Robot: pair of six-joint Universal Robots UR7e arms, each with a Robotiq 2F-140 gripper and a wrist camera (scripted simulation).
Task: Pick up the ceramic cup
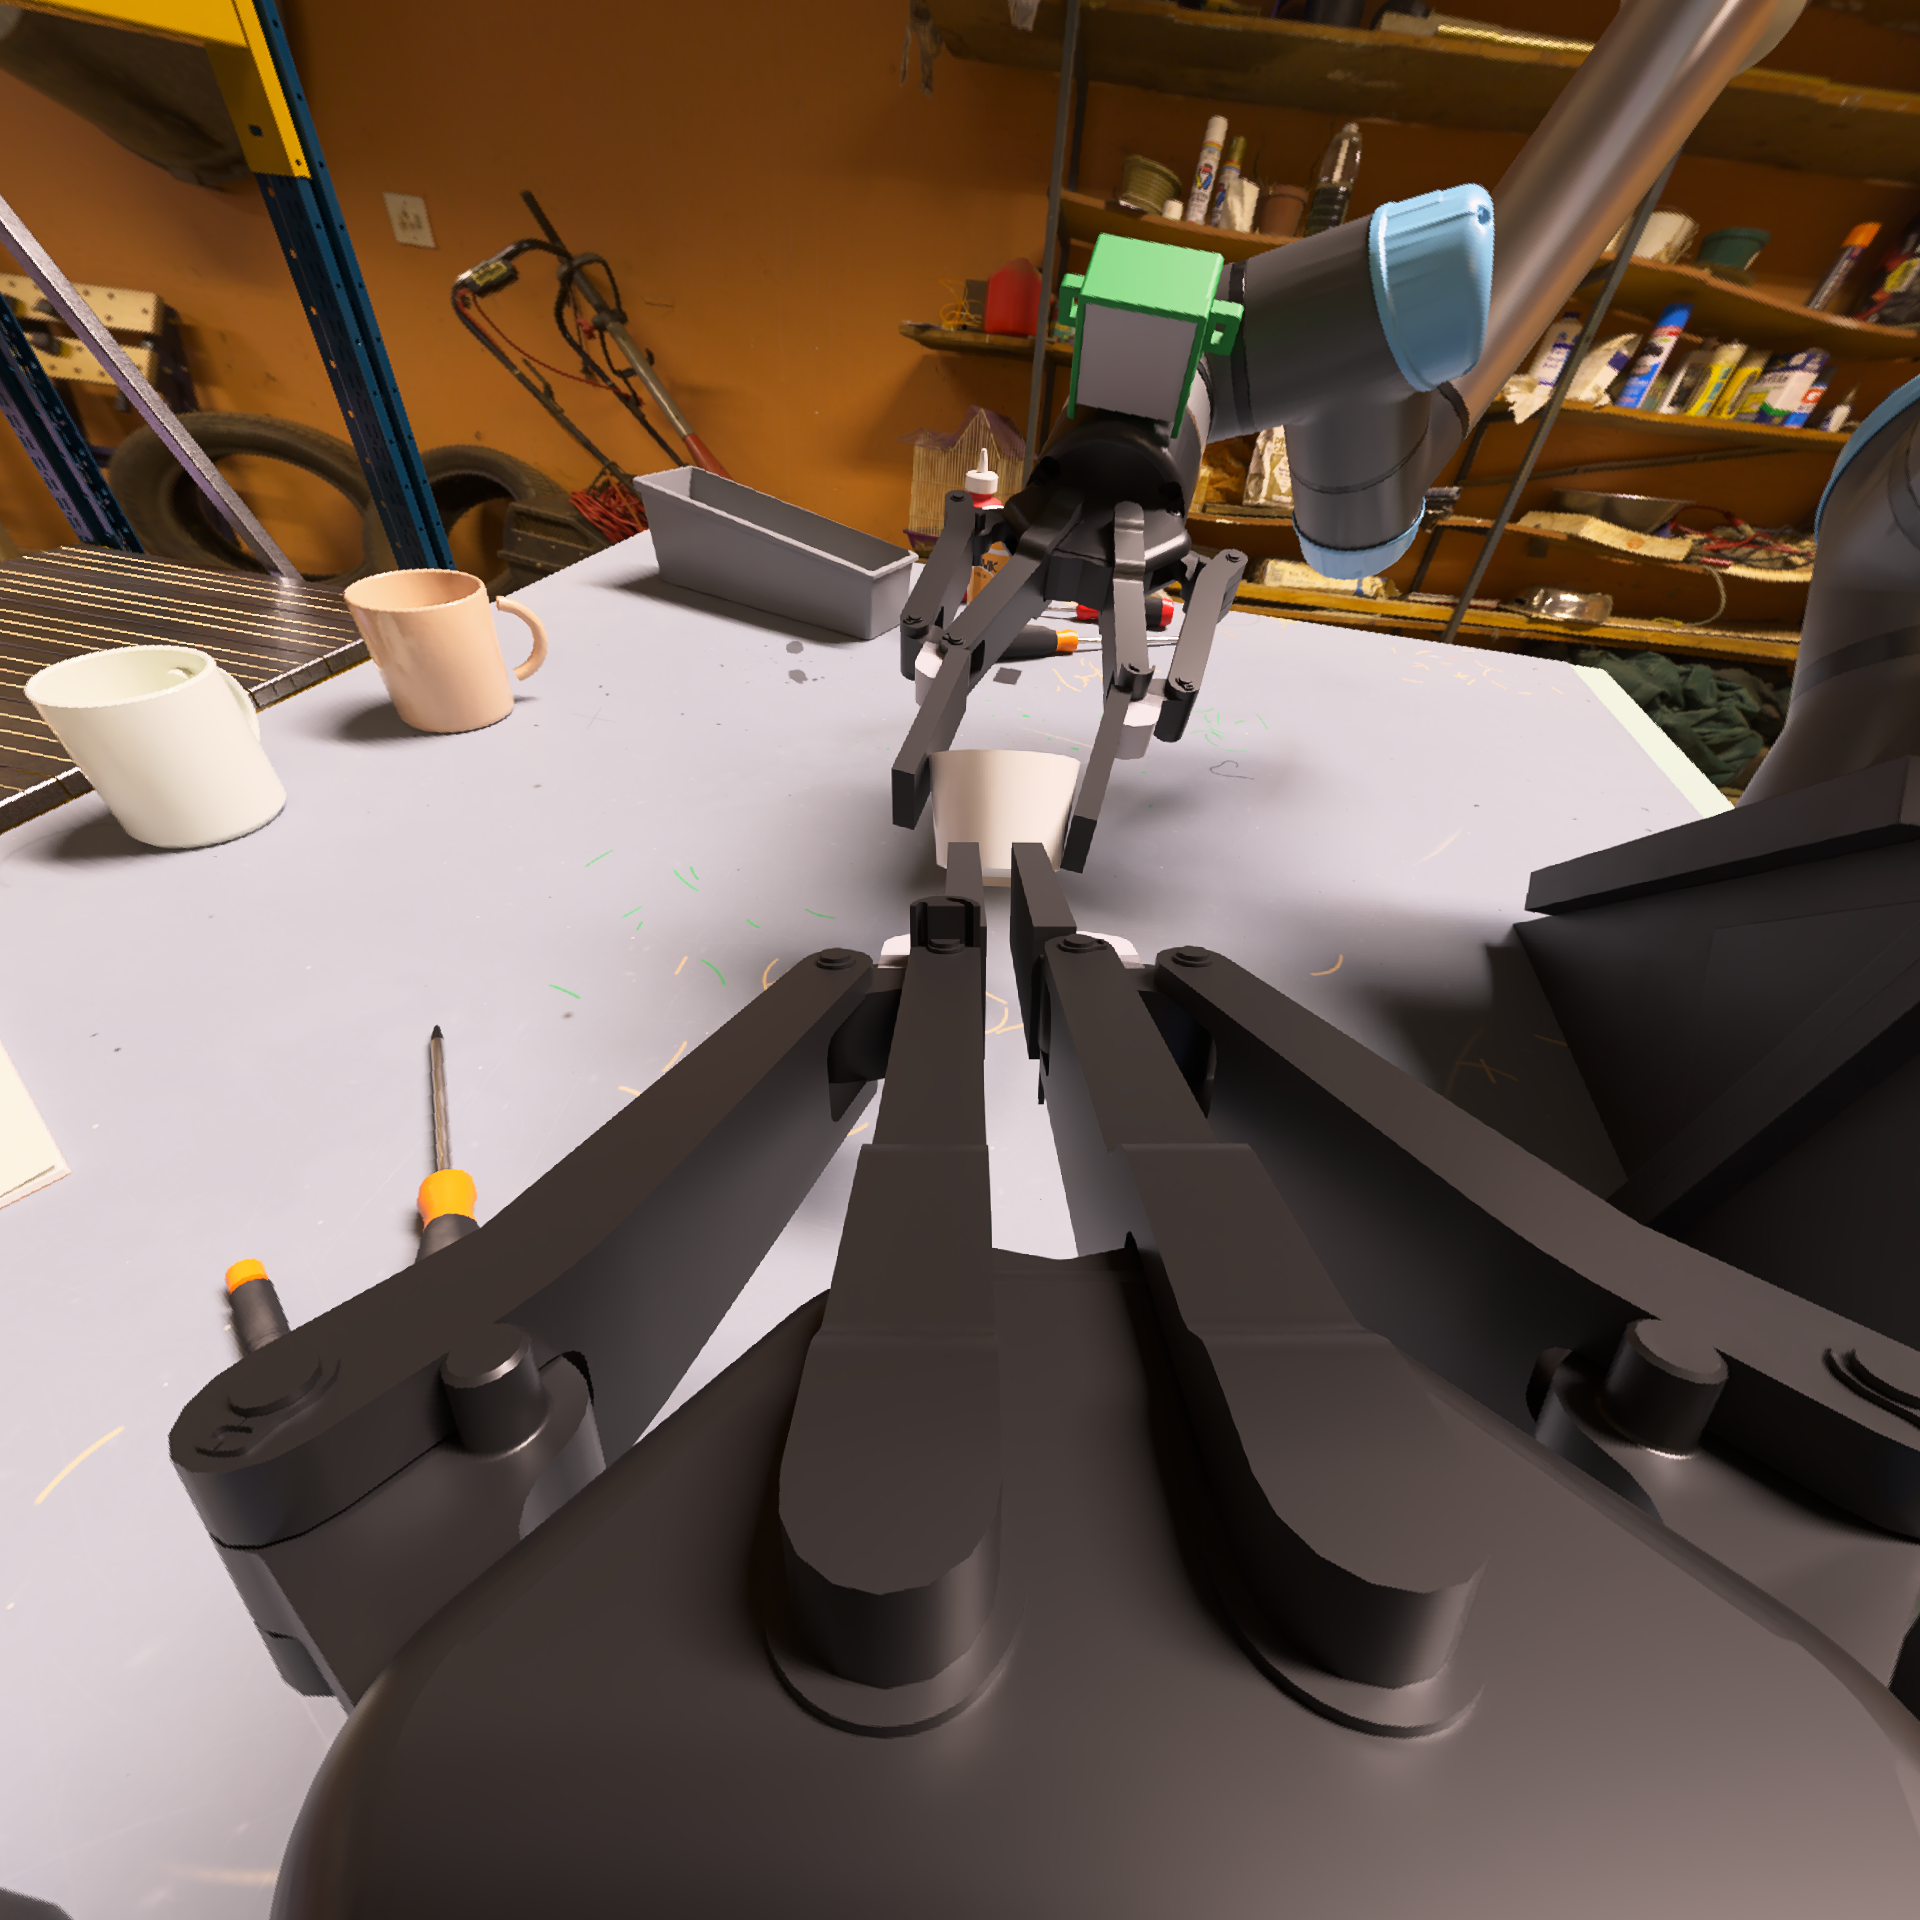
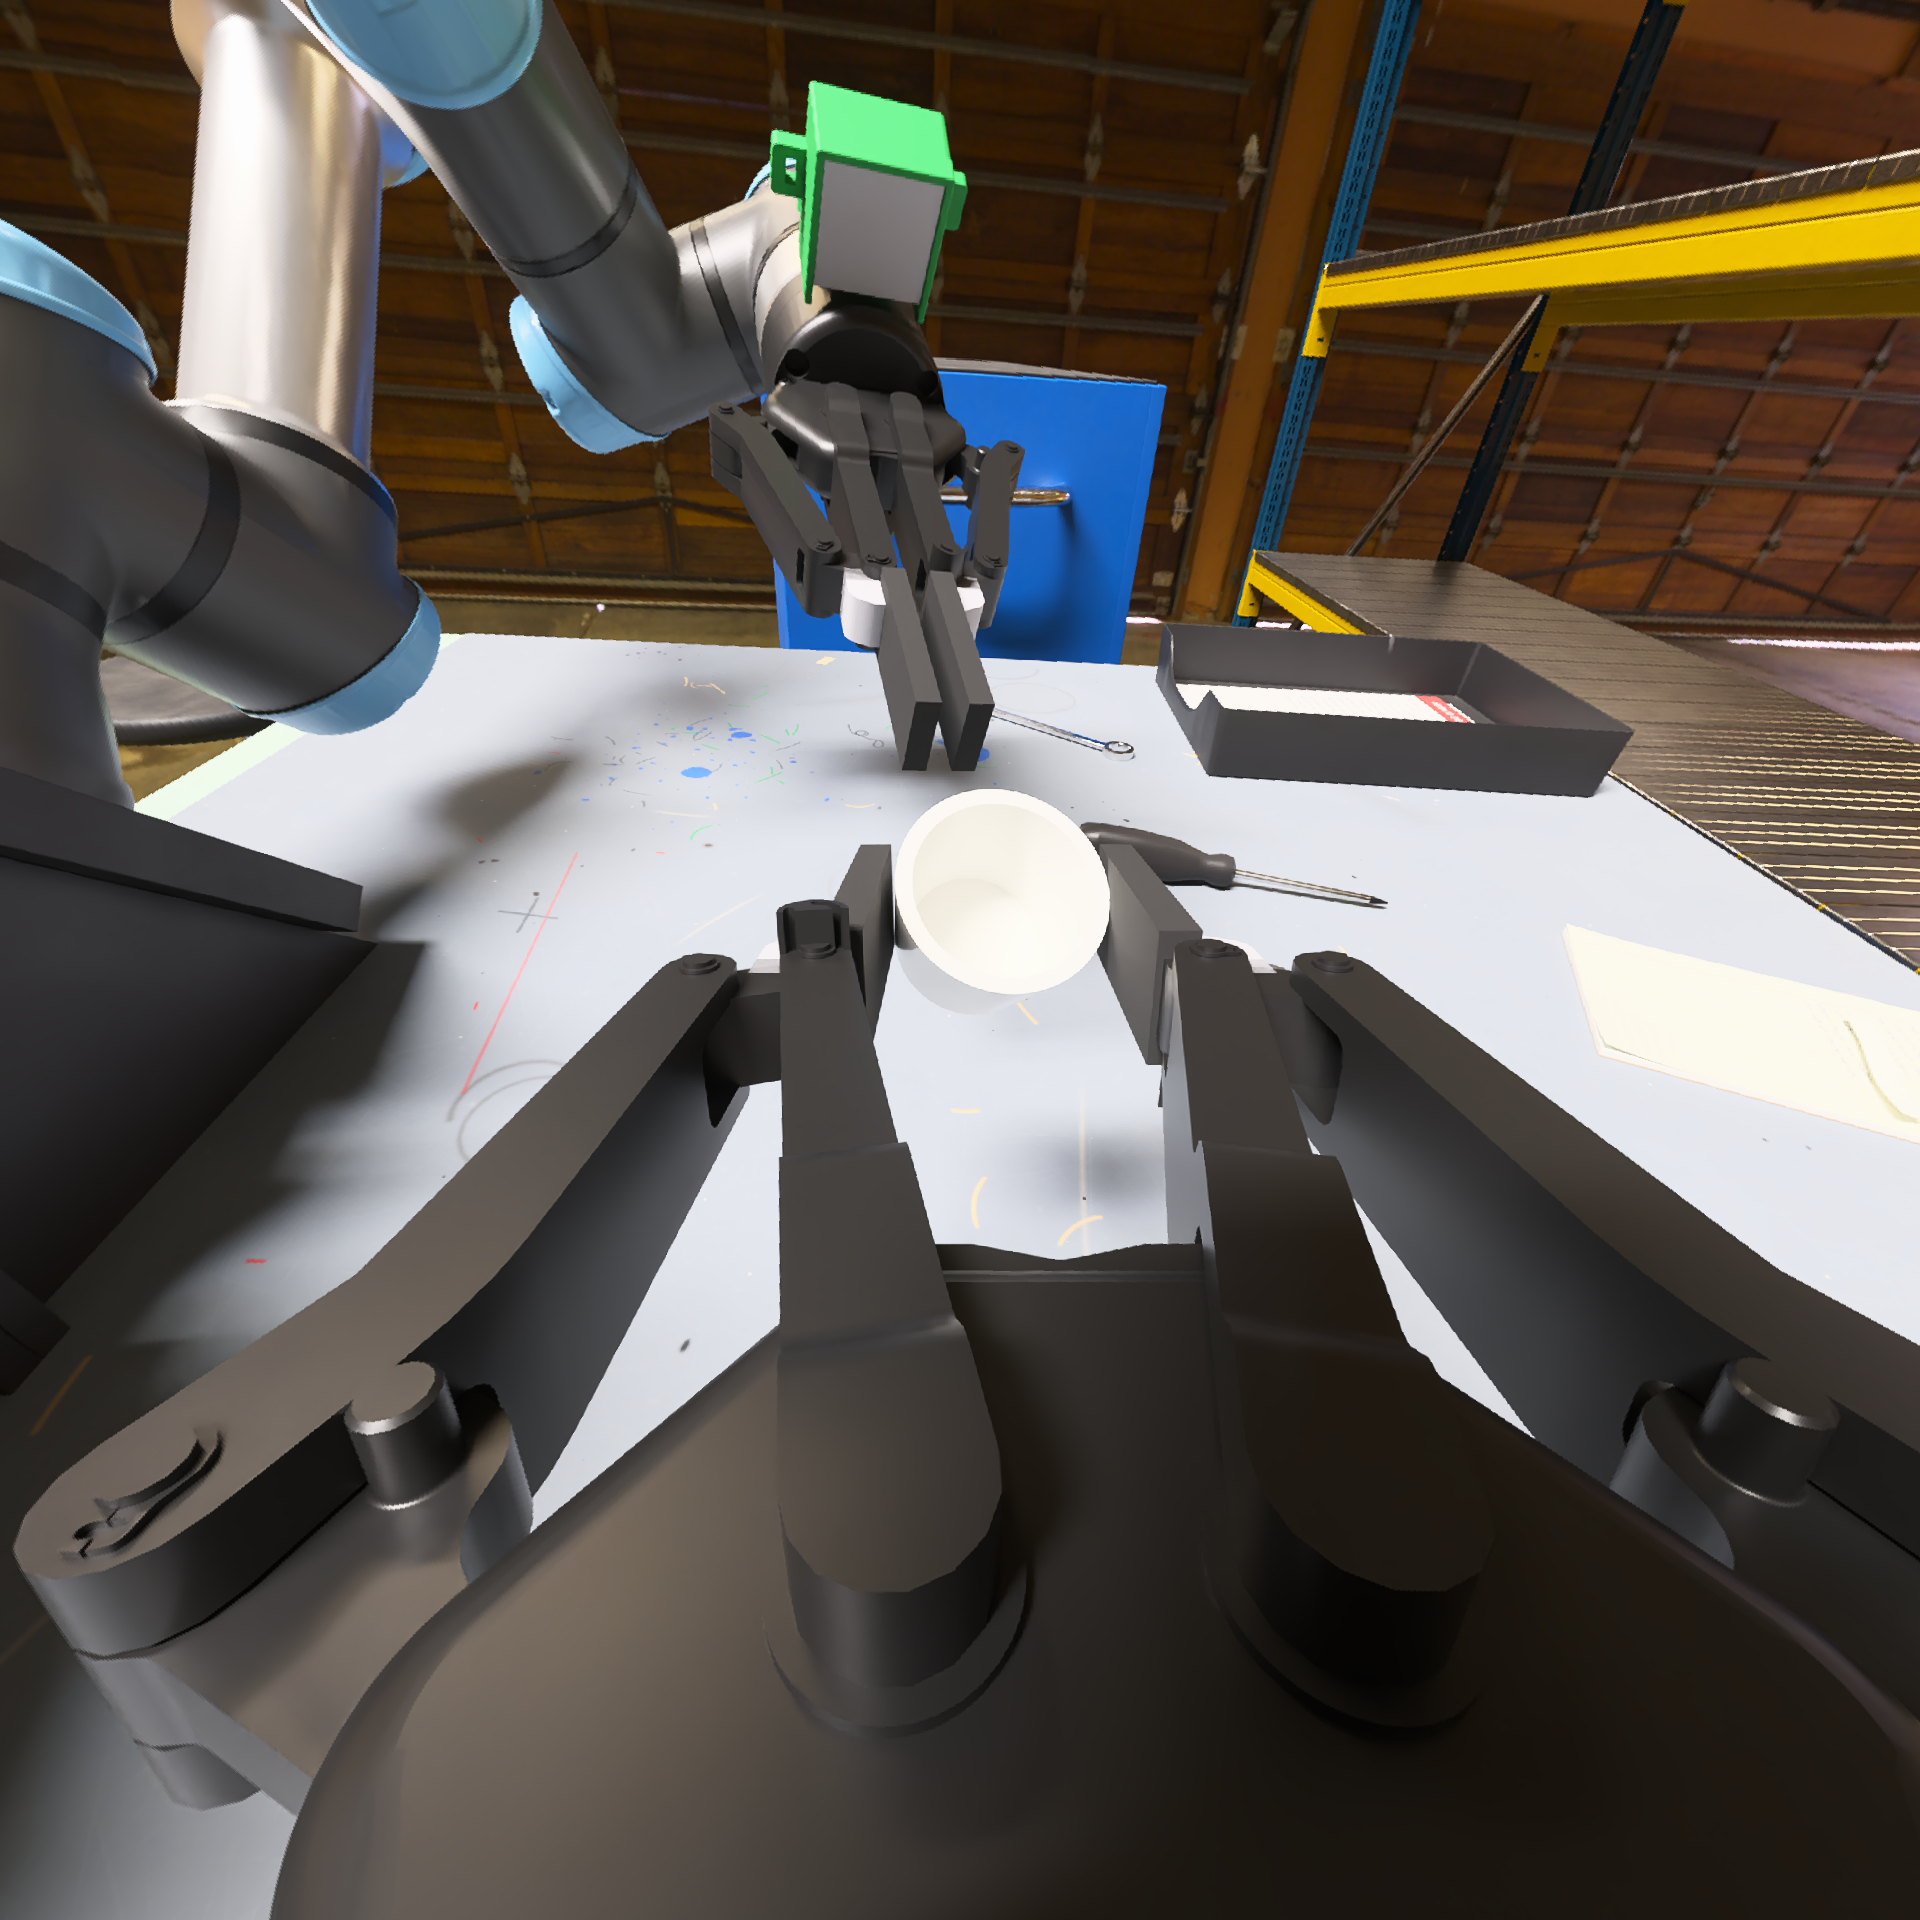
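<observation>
The right gripper (image 2: 997, 914) is clasping the white ceramic cup (image 2: 1003, 894) by its sides, tilted above the grey table (image 2: 644, 1039). The left gripper (image 2: 943, 743) is hanging just behind the cup, fingers close together around nothing. A black screwdriver (image 2: 1226, 868) is lying beside the cup, its handle partly hidden behind a finger. A dark tray (image 2: 1392, 717) beyond the cup is holding paper with print too small to make out.
</observation>
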